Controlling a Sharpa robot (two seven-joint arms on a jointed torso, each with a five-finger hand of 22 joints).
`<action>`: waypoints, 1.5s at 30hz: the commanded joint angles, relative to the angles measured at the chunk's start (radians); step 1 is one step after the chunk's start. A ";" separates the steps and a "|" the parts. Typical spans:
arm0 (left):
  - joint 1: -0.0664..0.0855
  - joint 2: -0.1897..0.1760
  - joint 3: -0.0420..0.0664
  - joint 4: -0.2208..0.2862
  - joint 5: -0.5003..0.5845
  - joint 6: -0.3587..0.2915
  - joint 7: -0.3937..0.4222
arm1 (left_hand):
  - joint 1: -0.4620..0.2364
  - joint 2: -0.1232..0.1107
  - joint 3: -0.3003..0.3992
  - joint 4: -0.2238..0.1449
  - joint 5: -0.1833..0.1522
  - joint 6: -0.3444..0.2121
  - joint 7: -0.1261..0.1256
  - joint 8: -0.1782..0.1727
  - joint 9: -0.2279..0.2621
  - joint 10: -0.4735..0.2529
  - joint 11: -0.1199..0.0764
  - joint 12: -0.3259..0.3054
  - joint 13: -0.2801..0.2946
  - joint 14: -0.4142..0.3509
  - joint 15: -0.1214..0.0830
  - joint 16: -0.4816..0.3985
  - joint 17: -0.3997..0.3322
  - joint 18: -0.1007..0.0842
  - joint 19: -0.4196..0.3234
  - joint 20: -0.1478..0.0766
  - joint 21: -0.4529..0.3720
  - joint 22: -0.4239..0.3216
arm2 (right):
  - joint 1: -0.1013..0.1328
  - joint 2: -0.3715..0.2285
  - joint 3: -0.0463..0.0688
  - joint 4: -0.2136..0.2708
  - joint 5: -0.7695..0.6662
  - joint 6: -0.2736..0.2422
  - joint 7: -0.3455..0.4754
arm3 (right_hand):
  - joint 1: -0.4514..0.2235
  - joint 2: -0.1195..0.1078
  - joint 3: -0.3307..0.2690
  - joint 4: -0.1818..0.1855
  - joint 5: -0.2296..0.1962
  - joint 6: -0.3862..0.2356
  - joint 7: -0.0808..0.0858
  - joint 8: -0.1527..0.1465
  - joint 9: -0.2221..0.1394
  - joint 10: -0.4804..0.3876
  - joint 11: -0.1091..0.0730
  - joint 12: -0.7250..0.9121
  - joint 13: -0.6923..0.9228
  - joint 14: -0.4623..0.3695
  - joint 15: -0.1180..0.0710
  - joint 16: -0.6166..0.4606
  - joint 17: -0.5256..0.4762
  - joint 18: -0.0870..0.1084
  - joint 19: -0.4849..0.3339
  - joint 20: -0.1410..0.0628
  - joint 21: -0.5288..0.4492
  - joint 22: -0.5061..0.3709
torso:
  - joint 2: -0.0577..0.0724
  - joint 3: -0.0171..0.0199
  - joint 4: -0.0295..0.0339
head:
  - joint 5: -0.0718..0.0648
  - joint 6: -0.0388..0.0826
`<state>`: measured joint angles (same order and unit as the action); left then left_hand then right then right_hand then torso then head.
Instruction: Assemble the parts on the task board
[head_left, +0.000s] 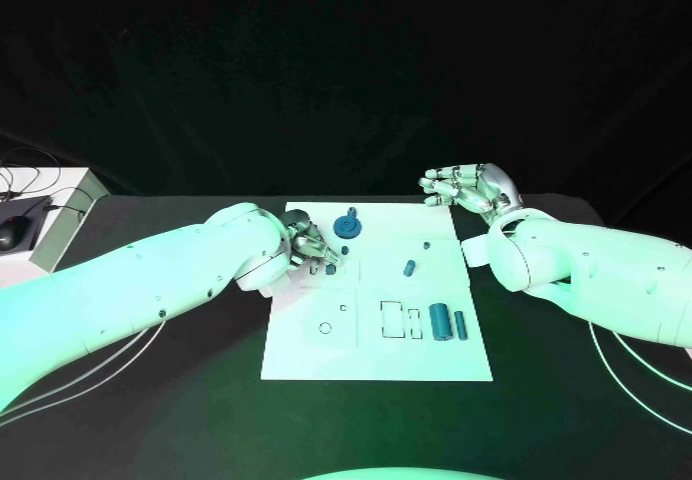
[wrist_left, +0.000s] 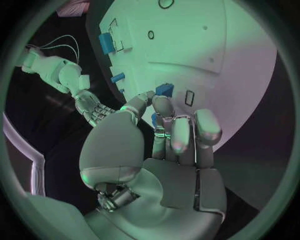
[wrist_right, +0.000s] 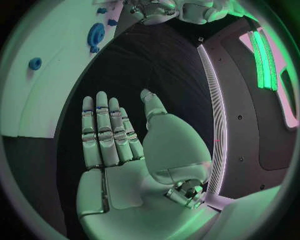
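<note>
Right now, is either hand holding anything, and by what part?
Right hand: nothing, fingers straight and apart, off the task board. Left hand: fingertips close around a small blue part at the board; whether it's gripped, and where, cannot be told.

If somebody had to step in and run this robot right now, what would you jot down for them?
Left hand: over the left part of the task board, fingers curled at a small blue part; whether it grips it is unclear.
Right hand: open, holds nothing, raised off the board's far right corner.
Parts: blue gear at the far edge, small piece mid-board, two cylinders to the right.
Done: unclear. Left: loose parts not yet assembled.
</note>
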<state>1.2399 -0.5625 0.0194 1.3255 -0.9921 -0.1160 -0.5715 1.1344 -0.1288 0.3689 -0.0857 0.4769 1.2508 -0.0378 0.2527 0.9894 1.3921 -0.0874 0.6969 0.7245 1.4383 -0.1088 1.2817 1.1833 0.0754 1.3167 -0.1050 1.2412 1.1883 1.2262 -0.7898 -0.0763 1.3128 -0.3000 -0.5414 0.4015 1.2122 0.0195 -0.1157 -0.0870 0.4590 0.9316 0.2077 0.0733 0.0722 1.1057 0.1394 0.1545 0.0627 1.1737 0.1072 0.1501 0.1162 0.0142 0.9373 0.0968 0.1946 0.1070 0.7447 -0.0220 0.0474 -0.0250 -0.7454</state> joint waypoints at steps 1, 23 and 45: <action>-0.003 -0.002 -0.001 0.002 0.007 -0.012 0.008 | 0.031 0.038 0.010 -0.008 0.002 -0.006 -0.002 -0.001 -0.005 -0.005 -0.003 0.006 0.001 0.004 -0.002 0.006 -0.001 -0.003 0.004 0.001 -0.004 0.001 | 0.000 -0.001 0.000 0.001 -0.003 0.014 0.012 | -0.003 -0.003 0.005 0.000 0.006 -0.005 0.000 -0.005 -0.001 -0.006 0.002 -0.005 -0.001 -0.008 -0.001 0.002 -0.001 -0.014 -0.005 0.002 0.002 -0.001 | -0.001 -0.0005 0.0008 | 0.000 0.000; -0.005 -0.008 -0.001 0.008 0.028 -0.036 0.022 | 0.042 0.022 -0.027 0.035 -0.002 -0.007 -0.004 -0.003 -0.010 -0.007 -0.003 0.007 0.002 0.003 -0.002 0.006 -0.006 -0.002 0.005 0.002 -0.009 0.001 | -0.001 -0.003 0.000 0.003 -0.003 0.013 0.012 | -0.005 -0.001 0.006 -0.001 0.005 -0.006 0.000 -0.005 -0.001 -0.007 0.002 -0.005 -0.001 -0.009 -0.001 0.002 -0.001 -0.014 -0.007 0.002 0.006 -0.007 | 0.000 0.0005 0.0003 | 0.001 0.002; -0.013 -0.022 -0.001 0.017 0.040 -0.045 0.026 | 0.047 0.026 -0.027 0.039 -0.006 -0.008 -0.003 -0.003 -0.010 -0.008 -0.003 0.006 0.002 0.002 -0.002 0.006 -0.007 -0.002 0.005 0.002 -0.010 0.003 | -0.001 -0.005 0.000 0.004 -0.003 0.013 0.012 | -0.004 -0.001 0.007 -0.002 0.006 -0.006 0.000 -0.005 -0.001 -0.007 0.002 -0.005 -0.001 -0.009 -0.001 0.003 -0.001 -0.014 -0.007 0.002 0.007 -0.010 | -0.001 -0.0003 0.0014 | 0.002 0.003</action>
<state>1.2303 -0.5846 0.0199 1.3407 -0.9628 -0.1522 -0.5547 1.1637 -0.1130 0.3425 -0.0533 0.4702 1.2452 -0.0393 0.2533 0.9882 1.3882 -0.0906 0.6969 0.7257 1.4383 -0.1088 1.2816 1.1772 0.0755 1.3167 -0.1050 1.2376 1.1896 1.2259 -0.7945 -0.0763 1.3155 -0.3000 -0.5411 0.4016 1.2122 0.0195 -0.1128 -0.0899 0.4590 0.9329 0.2065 0.0732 0.0722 1.1057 0.1394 0.1545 0.0627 1.1737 0.1072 0.1501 0.1163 0.0142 0.9373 0.0968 0.1993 0.0983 0.7435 -0.0222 0.0479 -0.0228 -0.7430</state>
